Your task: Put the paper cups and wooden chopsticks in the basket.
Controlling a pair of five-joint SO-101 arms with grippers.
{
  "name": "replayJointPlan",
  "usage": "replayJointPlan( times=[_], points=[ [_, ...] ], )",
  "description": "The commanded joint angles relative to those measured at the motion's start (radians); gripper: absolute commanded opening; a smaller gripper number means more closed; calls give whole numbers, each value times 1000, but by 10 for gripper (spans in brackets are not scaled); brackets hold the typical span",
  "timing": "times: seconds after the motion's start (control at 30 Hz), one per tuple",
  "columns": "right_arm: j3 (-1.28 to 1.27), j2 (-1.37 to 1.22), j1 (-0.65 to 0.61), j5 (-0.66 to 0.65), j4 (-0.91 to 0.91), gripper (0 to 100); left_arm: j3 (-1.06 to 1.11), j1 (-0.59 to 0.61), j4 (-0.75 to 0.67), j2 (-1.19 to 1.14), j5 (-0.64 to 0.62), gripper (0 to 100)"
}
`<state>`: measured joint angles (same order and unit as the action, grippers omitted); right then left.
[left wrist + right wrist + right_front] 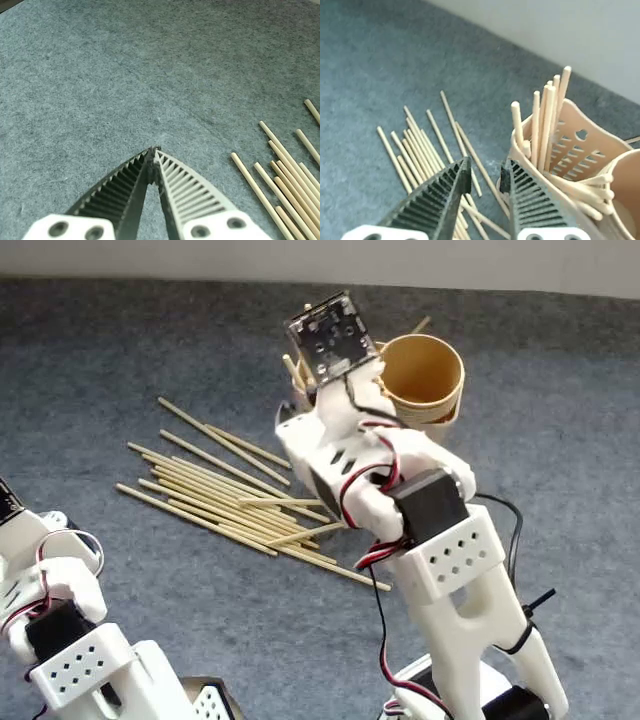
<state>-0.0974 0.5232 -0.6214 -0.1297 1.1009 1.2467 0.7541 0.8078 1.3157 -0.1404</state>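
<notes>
While the basket (580, 145) holds chopsticks (547, 117) by a paper cup (422, 375), left jaws are clenched, right jaws parted.

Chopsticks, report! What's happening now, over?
Left gripper shut, empty. Right gripper open beside basket. Loose chopsticks lie on the mat. Nothing blocking them.
</notes>
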Motion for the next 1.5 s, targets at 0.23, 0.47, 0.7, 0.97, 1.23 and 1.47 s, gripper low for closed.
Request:
replayJointPlan(
  times=[0.23, 0.47, 0.7, 0.97, 1.23, 1.47],
  points=[
    [-286, -44, -205, -98, 61, 108, -1, -19, -23, 12, -5, 11],
    [-429, -160, -219, -262, -59, 108, 1, -19, -25, 12, -5, 11],
    [-412, -338, -217, -453, -65, 109, 1, -21, -25, 12, -5, 11],
    [-272, -538, -214, -522, -64, 109, -1, -21, -25, 12, -5, 11],
    [-234, -564, -197, -531, -77, 109, -1, -21, -25, 12, -5, 11],
    [-234, -667, -180, -588, -148, 109, -1, -21, -25, 12, -5, 11]
  ],
)
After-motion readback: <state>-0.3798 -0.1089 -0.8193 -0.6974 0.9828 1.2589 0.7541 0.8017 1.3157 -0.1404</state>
